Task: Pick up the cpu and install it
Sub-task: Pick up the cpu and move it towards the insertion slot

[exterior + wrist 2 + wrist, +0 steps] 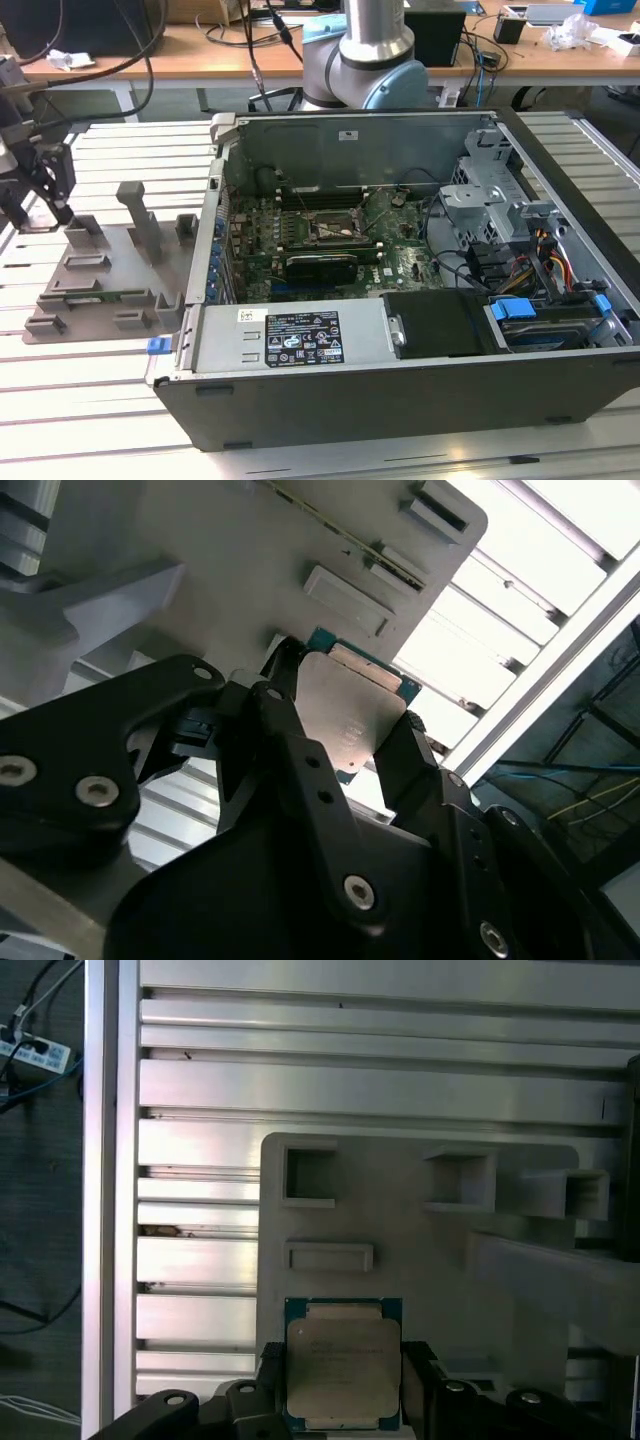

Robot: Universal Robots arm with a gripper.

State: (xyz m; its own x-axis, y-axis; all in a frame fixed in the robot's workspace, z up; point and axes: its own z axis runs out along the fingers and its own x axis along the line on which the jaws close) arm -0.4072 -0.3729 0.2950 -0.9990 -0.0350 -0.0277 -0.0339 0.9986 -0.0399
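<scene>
Gripper [343, 1372] clasps cpu [343, 1358] by opposite edges

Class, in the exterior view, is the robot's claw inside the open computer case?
No, the black claw is over the grey plastic tray, outside the dark metal case.

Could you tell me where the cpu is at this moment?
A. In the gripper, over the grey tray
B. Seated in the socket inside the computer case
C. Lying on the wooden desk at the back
A: in the first wrist view the cpu sits within the gripper, which is closed on two opposite sides of it, with the grey tray right behind it.
</scene>
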